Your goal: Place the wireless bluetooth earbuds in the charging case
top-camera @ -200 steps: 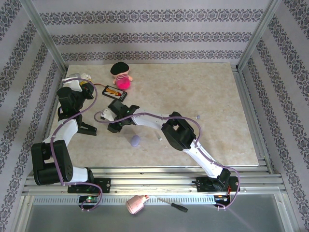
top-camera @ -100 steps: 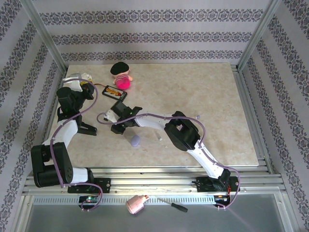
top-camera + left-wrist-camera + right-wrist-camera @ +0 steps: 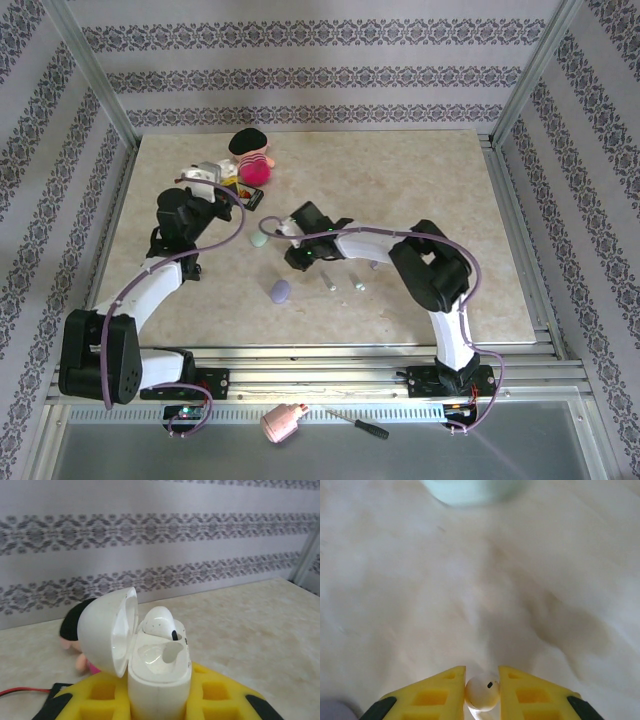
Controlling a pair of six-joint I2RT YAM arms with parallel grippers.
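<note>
My left gripper (image 3: 160,692) is shut on a white charging case (image 3: 159,680), held upright with its lid (image 3: 106,630) swung open to the left. One white earbud (image 3: 161,624) sits in the far socket; the near socket is empty. From above, that case (image 3: 205,171) hangs over the table's back left. My right gripper (image 3: 482,692) is shut on a white earbud (image 3: 482,691), pinched between the yellow fingers just above the table. In the top view the right gripper (image 3: 284,238) is beside a pale mint case (image 3: 260,240). Two pale stem-shaped earbuds (image 3: 327,283) (image 3: 358,284) lie loose on the table.
A lilac case (image 3: 281,291) lies near the front left. A doll (image 3: 252,155) and a phone (image 3: 246,193) sit at the back left near the left gripper. The mint case (image 3: 470,490) lies straight ahead of the right fingers. A pink bottle (image 3: 283,423) and a screwdriver (image 3: 360,426) lie off the table's front.
The left arm has swung right and toward the table's middle with the open case. The right gripper has moved right, away from the left arm, and its elbow has shifted right.
</note>
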